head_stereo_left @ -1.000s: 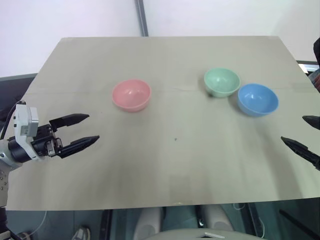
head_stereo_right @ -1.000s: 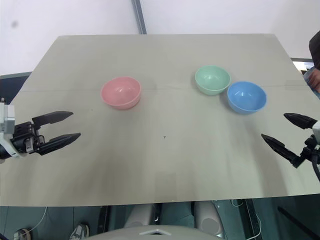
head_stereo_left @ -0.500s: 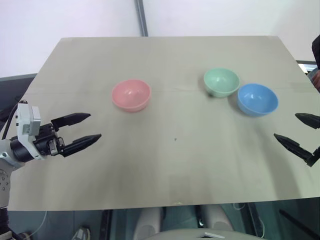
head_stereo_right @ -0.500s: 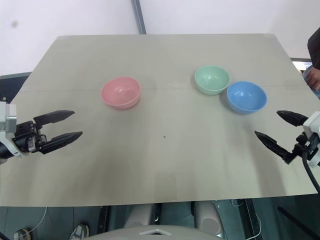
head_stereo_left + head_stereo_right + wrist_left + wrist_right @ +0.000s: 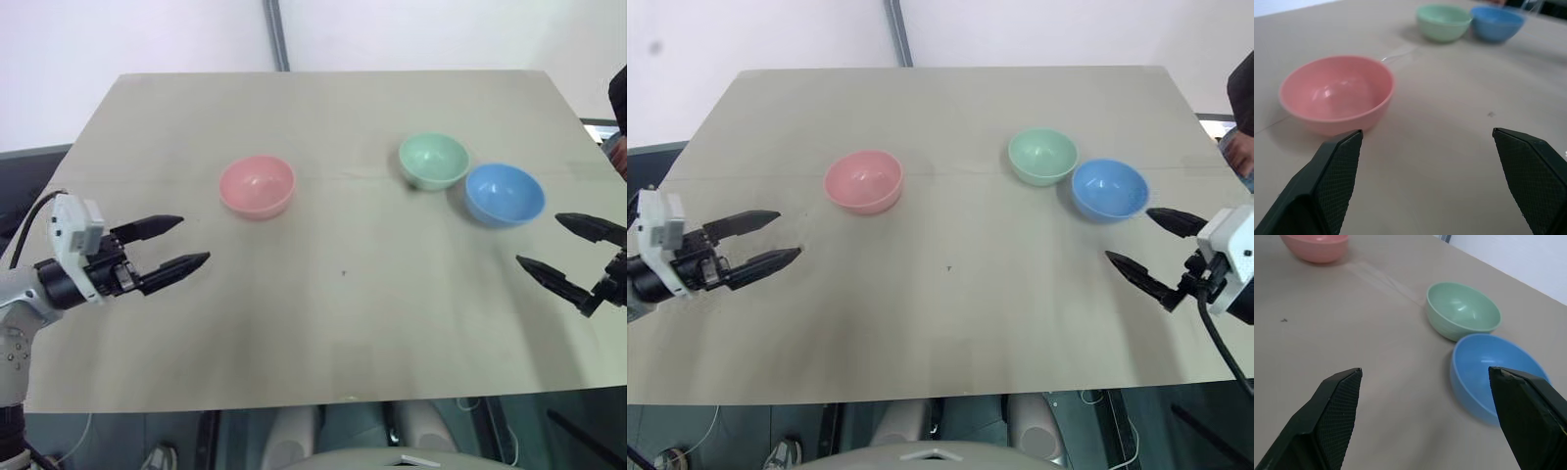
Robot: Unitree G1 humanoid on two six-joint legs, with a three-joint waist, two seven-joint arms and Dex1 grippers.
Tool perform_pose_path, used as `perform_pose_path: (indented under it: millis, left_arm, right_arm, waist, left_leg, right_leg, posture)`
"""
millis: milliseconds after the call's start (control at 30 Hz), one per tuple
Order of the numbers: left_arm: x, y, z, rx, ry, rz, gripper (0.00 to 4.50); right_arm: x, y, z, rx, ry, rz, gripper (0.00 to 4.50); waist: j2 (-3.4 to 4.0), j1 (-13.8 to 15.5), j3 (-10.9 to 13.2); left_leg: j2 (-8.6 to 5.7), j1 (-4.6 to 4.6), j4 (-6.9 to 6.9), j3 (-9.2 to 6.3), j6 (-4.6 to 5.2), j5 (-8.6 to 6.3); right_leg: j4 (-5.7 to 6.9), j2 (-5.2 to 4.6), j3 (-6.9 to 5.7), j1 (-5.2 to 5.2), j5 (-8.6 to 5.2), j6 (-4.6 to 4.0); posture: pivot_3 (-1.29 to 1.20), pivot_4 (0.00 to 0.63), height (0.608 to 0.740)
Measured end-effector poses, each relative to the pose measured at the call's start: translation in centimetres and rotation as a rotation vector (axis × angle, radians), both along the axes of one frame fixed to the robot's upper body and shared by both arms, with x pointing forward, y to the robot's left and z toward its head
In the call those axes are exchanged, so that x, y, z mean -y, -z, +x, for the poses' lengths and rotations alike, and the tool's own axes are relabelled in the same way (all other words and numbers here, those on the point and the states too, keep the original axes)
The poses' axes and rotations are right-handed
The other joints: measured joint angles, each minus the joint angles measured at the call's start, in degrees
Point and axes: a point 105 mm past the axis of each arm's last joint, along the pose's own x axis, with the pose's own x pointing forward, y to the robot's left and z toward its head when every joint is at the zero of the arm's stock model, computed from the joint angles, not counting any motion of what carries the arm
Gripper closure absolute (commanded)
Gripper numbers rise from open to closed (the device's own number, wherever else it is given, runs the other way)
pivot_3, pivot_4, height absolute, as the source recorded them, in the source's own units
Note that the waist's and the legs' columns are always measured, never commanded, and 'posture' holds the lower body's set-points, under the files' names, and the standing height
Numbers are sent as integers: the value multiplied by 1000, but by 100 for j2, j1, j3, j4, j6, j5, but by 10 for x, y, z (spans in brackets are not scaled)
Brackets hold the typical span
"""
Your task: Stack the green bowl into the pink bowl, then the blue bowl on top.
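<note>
Green bowl (image 5: 434, 161) untouched — both end effectors spread, level, angled inward

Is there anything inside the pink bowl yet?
No. The pink bowl is empty; its glossy inside shows right down to the bottom. What lies beneath it is covered by the bowl itself.

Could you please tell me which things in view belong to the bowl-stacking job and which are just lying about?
Part of the job:
- green bowl
- pink bowl
- blue bowl
- left gripper, open
- right gripper, open

Not part of it:
- table
- small dark speck on the table
</note>
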Motion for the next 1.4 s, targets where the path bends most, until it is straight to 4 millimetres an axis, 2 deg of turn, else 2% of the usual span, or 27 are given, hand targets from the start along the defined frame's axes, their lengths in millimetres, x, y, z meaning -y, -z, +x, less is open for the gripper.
perform_pose_path:
  millis: [100, 167, 200, 233, 300, 467, 767, 1033, 1100, 1133, 1167, 1200, 1233, 1300, 1333, 1400]
  left_arm:
    - [1, -2, 6, 38, -73, 68, 0]
    - [3, -4, 14, 66, -131, 178, 0]
    - [7, -6, 19, 90, -143, 280, 0]
    - [8, -7, 20, 100, -144, 308, 0]
    - [12, -10, 24, 153, -122, 471, 0]
    - [29, -8, 37, 241, -54, 648, 0]
    - [49, 2, 60, 264, 22, 866, 0]
    - [42, -3, 83, 230, 8, 980, 0]
    - [41, -3, 86, 226, 7, 990, 506]
    - [46, -2, 91, 229, 25, 995, 609]
    - [51, 1, 95, 228, 48, 993, 1233]
    - [56, 5, 98, 222, 74, 992, 1532]
    - [58, 9, 100, 208, 98, 993, 2104]
    - [60, 15, 100, 193, 120, 998, 2717]
    - [60, 17, 100, 180, 132, 999, 3192]
    - [59, 20, 100, 169, 146, 1004, 3694]
  right_arm:
    - [-13, -1, 4, 9, -47, 10, 4]
    - [-38, -3, 11, 25, -137, 36, 4]
    - [-58, 0, 13, 12, -217, 44, 4]
    - [-64, 1, 12, 8, -239, 43, 4]
    - [-82, 8, 13, -11, -316, 22, 4]
    - [-104, 20, 13, -28, -428, -7, 4]
    - [-111, 21, 18, -2, -452, -3, 4]
    - [-110, 26, 15, -11, -423, 10, 4]
    - [-110, 26, 15, -12, -421, 11, 0]
    - [-108, 28, 15, -14, -407, 14, 0]
    - [-107, 29, 14, -14, -397, 16, 0]
    - [-107, 30, 13, -16, -391, 19, 0]
    - [-107, 30, 11, -16, -390, 20, 0]
    - [-106, 31, 11, -19, -382, 22, 0]
    - [-105, 32, 11, -21, -374, 22, 0]
    - [-105, 33, 11, -22, -369, 22, 0]
  waist:
    - [0, 5, 0]
    - [-3, -12, -1]
    - [-3, -9, -2]
    - [-1, -7, -1]
    - [-1, 6, 0]
    - [-2, 26, 0]
    - [-2, -1, 0]
    - [-2, 8, 0]
    - [-2, -1, 0]
    - [-2, -3, 0]
    - [-2, 1, 0]
    - [-2, 7, 0]
    - [-2, 6, 0]
    - [-2, -11, 0]
    - [-2, -19, 0]
    - [-2, -23, 0]
  left_leg:
    - [0, -2, 0, -3, 0, 0]
    - [-1, 3, 2, -3, -1, 1]
    - [-2, 4, 2, -2, -1, 1]
    - [-3, 0, 1, -2, -1, 1]
    - [-7, -7, 0, -1, -1, 1]
    - [-11, -28, 3, 1, -1, 1]
    - [-17, -27, 7, -1, -1, 1]
    - [-20, -28, 14, -4, 0, 1]
    - [-21, -30, 17, -4, 0, 1]
    - [-20, -30, 19, -4, -1, 1]
    - [-20, -31, 21, -7, -1, 1]
    - [-20, -33, 23, -10, -1, 1]
    - [-21, -34, 27, -10, -1, 1]
    - [-21, -35, 29, -7, -1, 1]
    - [-20, -35, 30, -7, -1, 1]
    - [-19, -35, 30, -8, -1, 1]
  right_leg:
    - [0, 0, -2, -2, 0, 0]
    - [4, 4, 4, -2, 1, 0]
    - [5, 5, 1, -1, 1, -1]
    - [4, 5, 1, -3, 1, -1]
    - [-5, 4, -5, -7, 1, -1]
    - [-8, 0, -6, -21, 1, -1]
    - [0, 10, -8, -22, 1, -1]
    - [3, 10, -12, -22, 1, -1]
    - [4, 10, -12, -21, 1, -1]
    - [5, 10, -11, -22, 1, -1]
    - [8, 11, -14, -22, 1, -1]
    - [8, 11, -17, -21, 1, -1]
    - [8, 10, -17, -21, 1, -1]
    - [8, 10, -14, -21, 1, -1]
    - [10, 10, -14, -22, 1, -1]
    - [10, 12, -14, -22, 1, -1]
  posture:
    - [0, 150, 740]
    - [0, 150, 740]
    - [0, 150, 740]
    - [0, 150, 740]
    - [0, 150, 740]
    - [0, 150, 740]
    - [0, 150, 740]
    - [0, 150, 740]
    - [0, 150, 740]
    - [0, 150, 740]
    - [0, 150, 740]
    - [0, 150, 740]
    - [0, 150, 740]
    - [0, 150, 740]
    - [0, 150, 740]
    - [0, 150, 740]
